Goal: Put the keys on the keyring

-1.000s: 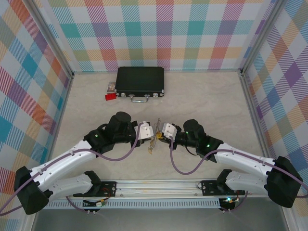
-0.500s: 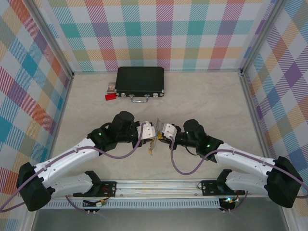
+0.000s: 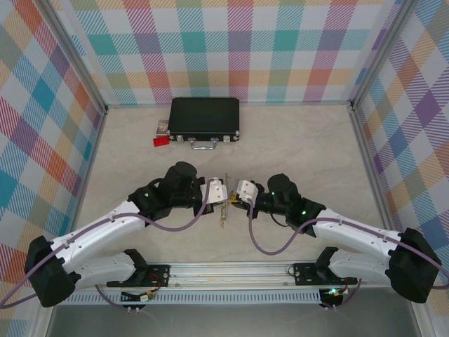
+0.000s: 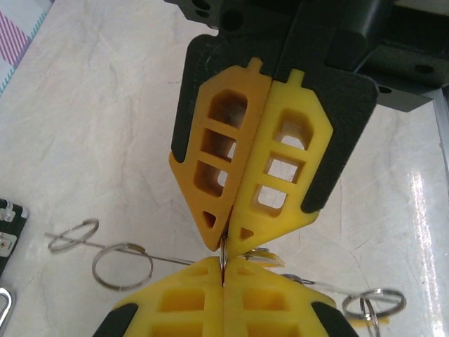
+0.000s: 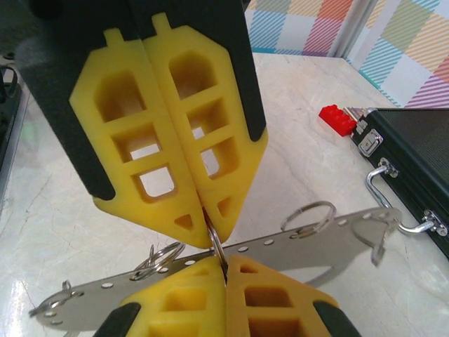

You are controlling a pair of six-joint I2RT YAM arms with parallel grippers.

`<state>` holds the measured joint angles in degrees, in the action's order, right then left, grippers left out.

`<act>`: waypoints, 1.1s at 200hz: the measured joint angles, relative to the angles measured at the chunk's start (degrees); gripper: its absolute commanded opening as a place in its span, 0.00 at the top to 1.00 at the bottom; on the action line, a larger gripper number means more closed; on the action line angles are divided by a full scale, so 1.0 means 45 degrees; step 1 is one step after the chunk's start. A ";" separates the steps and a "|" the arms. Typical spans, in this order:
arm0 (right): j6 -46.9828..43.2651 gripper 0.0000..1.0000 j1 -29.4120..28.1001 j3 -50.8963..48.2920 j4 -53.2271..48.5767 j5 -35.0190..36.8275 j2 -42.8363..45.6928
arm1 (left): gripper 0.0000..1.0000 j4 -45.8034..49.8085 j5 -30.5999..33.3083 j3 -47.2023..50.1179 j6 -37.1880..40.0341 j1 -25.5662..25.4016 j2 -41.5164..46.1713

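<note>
- Beside the black case (image 3: 204,118) at the far wall, on its left: small printed card (image 3: 162,128), print too small to read.
- Just in front of that card: red toy brick (image 5: 338,119), studs up, near the case's corner.
- On the case's front edge, toward the arms: bent metal handle (image 5: 401,205) and a chrome latch (image 5: 370,142).
- Over the middle of the pale marbled tabletop (image 3: 309,147): keyring (image 5: 316,249), a flat grey strip with a row of small holes, crosswise between the two grippers, shadow on the surface beneath.
- Clamped on a thin wire ring (image 5: 217,247) at the strip's middle: left gripper (image 4: 222,281), yellow pads pressed flat together.
- Tip to tip against it, pinching the same ring from the other side: right gripper (image 5: 224,275), pads together.
- Along the strip: several split rings (image 4: 123,265).
- Just right of the pinch in the left wrist view: keys (image 4: 269,259), a yellowish bit against the strip, too small to tell more.
- Hides the strip's middle from each wrist camera: mostly its own gripper's fingers.
</note>
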<state>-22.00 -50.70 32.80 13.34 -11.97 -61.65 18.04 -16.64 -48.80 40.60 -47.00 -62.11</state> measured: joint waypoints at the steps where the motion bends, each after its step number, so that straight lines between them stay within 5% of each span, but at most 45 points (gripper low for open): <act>1: 0.0000 1.00 0.0000 0.0000 0.0000 0.0005 0.0000 | 1.00 0.0000 0.0000 0.0000 0.0010 -0.0005 0.0000; 63: 0.0121 0.76 -0.0005 -0.0005 0.0126 0.0500 0.0321 | 1.00 -0.0330 0.0005 -0.0019 -0.0185 -0.0039 0.0000; 220: 0.0787 0.66 0.0117 -0.0437 0.0899 0.1239 0.1826 | 1.00 -0.6674 0.0301 0.2827 -0.3944 -0.0044 0.1841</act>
<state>-18.46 -50.17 30.83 17.39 -6.39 -53.43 -11.99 -15.29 -36.07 22.85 -47.20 -53.82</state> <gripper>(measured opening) 0.337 0.045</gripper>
